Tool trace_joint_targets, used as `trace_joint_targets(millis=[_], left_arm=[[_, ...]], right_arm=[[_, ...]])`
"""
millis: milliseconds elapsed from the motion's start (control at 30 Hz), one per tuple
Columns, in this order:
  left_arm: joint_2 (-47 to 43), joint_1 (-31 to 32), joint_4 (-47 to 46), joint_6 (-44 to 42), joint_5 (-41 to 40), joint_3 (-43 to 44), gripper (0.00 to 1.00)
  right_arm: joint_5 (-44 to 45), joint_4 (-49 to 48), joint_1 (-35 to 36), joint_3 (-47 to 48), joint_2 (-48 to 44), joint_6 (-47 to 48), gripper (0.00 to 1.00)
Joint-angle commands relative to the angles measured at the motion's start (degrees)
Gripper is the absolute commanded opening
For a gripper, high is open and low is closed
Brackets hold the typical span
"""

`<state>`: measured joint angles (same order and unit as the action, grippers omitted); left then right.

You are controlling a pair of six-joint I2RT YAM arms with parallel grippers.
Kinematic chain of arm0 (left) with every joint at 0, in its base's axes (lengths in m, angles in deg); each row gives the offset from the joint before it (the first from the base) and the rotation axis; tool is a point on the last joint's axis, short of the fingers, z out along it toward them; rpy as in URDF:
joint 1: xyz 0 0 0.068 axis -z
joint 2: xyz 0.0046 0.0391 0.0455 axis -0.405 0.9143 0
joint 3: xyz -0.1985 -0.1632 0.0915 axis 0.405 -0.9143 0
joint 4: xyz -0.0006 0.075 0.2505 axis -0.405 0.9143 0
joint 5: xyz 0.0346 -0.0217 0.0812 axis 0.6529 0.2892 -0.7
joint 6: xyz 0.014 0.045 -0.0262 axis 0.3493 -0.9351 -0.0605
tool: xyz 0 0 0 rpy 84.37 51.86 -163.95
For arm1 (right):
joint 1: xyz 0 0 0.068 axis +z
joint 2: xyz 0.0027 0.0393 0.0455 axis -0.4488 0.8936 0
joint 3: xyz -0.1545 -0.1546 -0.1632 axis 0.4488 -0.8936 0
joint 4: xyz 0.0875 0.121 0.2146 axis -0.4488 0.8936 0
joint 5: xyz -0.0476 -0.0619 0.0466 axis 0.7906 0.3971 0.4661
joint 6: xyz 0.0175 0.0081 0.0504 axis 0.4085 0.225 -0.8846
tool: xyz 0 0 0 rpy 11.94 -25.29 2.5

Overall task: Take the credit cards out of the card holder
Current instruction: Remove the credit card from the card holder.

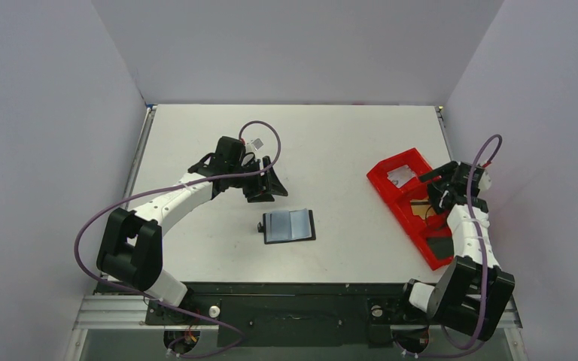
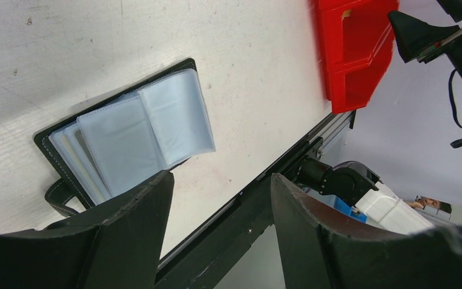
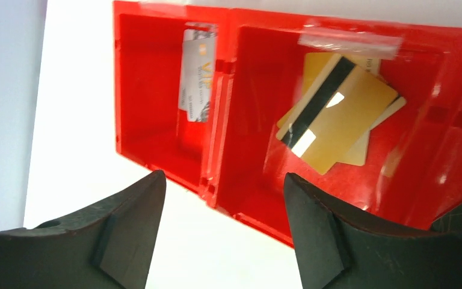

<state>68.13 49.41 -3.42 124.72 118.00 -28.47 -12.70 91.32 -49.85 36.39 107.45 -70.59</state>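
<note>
- Worktop (image 1: 346, 135) from the top camera: the card holder (image 1: 289, 226) is lying open and flat near the middle, well apart from the red tray (image 1: 382, 183) at the right. The left arm is reaching forward with its elbow bent, the left claw (image 1: 266, 186) hanging just beyond the card holder without touching it. The right arm is standing folded over the tray, the right claw (image 1: 435, 186) aiming into it.
- Left wrist camera: the left claw (image 2: 221, 180) is gaping wide and gripping nothing. The clear sleeves (image 2: 147, 132) of the card holder are fanning up loosely. Nothing is pinning the case down, so pulling a card is likely dragging or lifting it, and the claw is risking a pinch on sleeve instead of card. Whether cards are sitting inside is unclear.
- Right wrist camera: the right claw (image 3: 222, 180) is standing open and empty above the tray (image 3: 144, 120), where a silver card (image 3: 195, 75) and gold cards (image 3: 337, 114) are lying in separate compartments.
</note>
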Motion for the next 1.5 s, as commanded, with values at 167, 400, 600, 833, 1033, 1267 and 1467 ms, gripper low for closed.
trace_joint_targets(millis=[167,400,600,833,1033,1267,1467], left_arm=[[-0.8,-0.2,0.7,-1.9,-2.0,-0.5,0.58],[-2.0,-1.1,1.5,-2.3,-4.0,-2.9,0.58],[-4.0,-3.1,1.3,-2.4,-5.9,-6.9,0.58],[-6.2,-5.1,0.9,-1.8,-8.5,-11.2,0.58],[-8.3,-6.6,2.0,-1.5,-11.0,-13.0,0.58],[-9.9,-8.3,2.8,-1.5,-11.6,-13.6,0.58],[-10.2,-9.0,2.7,-0.6,-11.5,-13.9,0.58]], right_arm=[[5.8,6.6,10.6,8.7,-2.4,3.1,0.72],[8.1,9.5,23.3,11.5,-0.6,3.8,0.73],[9.7,9.9,36.0,13.4,3.4,3.3,0.73],[11.4,9.5,49.5,17.8,11.2,2.8,0.73],[11.4,8.4,60.1,22.6,18.5,2.4,0.73],[10.7,7.6,67.6,27.4,26.6,1.7,0.72],[10.2,7.7,71.7,30.5,32.1,1.5,0.70]])
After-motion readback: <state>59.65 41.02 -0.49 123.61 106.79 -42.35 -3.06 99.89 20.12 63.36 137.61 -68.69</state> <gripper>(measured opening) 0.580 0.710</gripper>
